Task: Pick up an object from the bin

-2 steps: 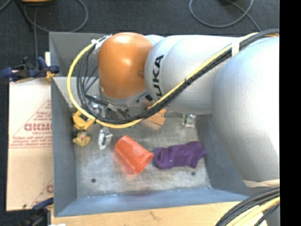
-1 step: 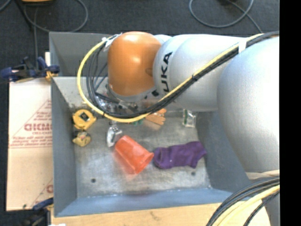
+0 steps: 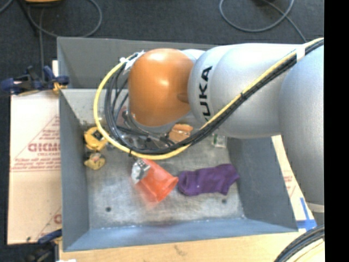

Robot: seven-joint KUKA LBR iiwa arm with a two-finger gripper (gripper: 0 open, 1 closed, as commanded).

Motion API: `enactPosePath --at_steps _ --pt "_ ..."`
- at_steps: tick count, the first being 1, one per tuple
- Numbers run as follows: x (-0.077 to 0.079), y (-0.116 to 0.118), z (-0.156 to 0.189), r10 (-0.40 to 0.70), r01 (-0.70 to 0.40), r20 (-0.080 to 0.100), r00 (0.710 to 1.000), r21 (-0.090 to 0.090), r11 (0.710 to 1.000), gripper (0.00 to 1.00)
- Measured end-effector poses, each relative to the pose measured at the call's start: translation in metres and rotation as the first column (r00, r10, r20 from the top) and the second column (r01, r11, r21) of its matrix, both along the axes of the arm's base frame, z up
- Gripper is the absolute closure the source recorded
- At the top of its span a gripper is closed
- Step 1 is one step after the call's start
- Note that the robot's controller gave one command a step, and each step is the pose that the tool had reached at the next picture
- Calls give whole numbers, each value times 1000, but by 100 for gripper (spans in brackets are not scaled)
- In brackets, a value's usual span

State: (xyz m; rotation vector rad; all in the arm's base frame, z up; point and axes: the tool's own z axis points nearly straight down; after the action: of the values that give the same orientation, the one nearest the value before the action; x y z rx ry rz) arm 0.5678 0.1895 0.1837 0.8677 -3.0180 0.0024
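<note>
My gripper (image 3: 143,142) shows as dark parts under the arm's orange cover, over the middle of the bin. Just below it lies an orange-red plastic cup (image 3: 158,184) on its side, with a small silvery piece (image 3: 140,170) at its upper left edge. Whether that piece belongs to the cup or to the gripper I cannot tell. A purple cloth (image 3: 210,180) lies crumpled right of the cup, touching it. A small orange thing (image 3: 181,130) peeks out beside the cover, partly hidden by the arm.
A yellow toy (image 3: 94,139) and a small tan figure (image 3: 94,161) lie by the bin's left wall. A pale green and white thing (image 3: 218,141) sits under the arm at the right. The arm and its cables hide the bin's back half.
</note>
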Motion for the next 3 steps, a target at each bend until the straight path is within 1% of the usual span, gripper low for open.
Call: enactPosePath --at_steps 1,2,3 --pt "5 -43 -4 128 -128 6 992 5 992 0" --pt "4 -70 -11 201 -201 3 980 -2 980 0" --pt "20 -75 -41 314 -314 25 949 1 949 100"
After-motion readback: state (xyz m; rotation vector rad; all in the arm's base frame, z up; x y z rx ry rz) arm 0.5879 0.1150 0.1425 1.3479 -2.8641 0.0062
